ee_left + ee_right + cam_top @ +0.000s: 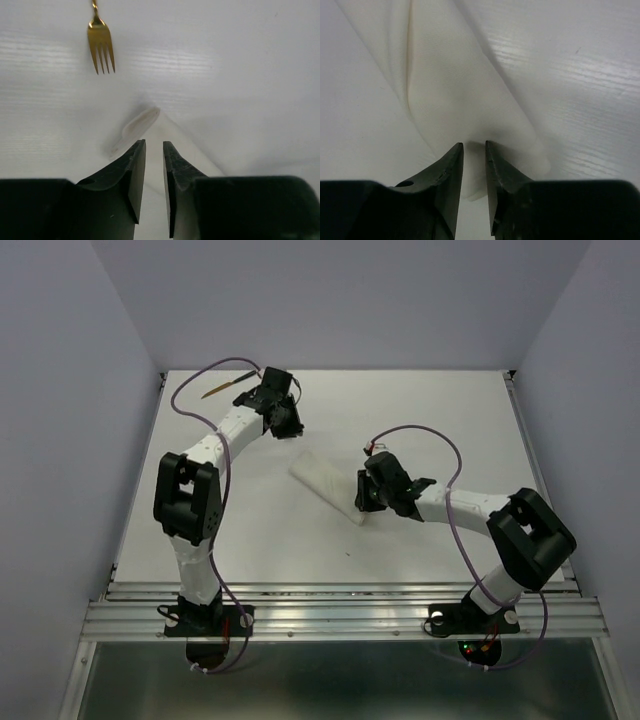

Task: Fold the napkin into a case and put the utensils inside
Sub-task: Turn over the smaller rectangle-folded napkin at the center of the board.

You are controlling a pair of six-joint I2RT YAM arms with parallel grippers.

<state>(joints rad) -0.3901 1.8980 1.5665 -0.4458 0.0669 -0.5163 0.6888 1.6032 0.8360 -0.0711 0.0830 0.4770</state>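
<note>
Beyond the left fingers (131,175), a golden metal fork (100,47) has its handle cut off by the picture's top edge. Between the fork and the fingertips lies a pale oval shape (141,122), too blurred to tell whether it is a fold of cloth or something separate. The long white folded cloth strip (455,85) runs out of the top edge ahead of the right fingers (447,185), and its near end is hidden behind them. From above, both pairs of fingers are hidden under the arms' black wrist housings (385,490). The right housing covers the strip's (325,480) near end. The fork (218,390) beyond the left fingers is large enough to show tines.
</note>
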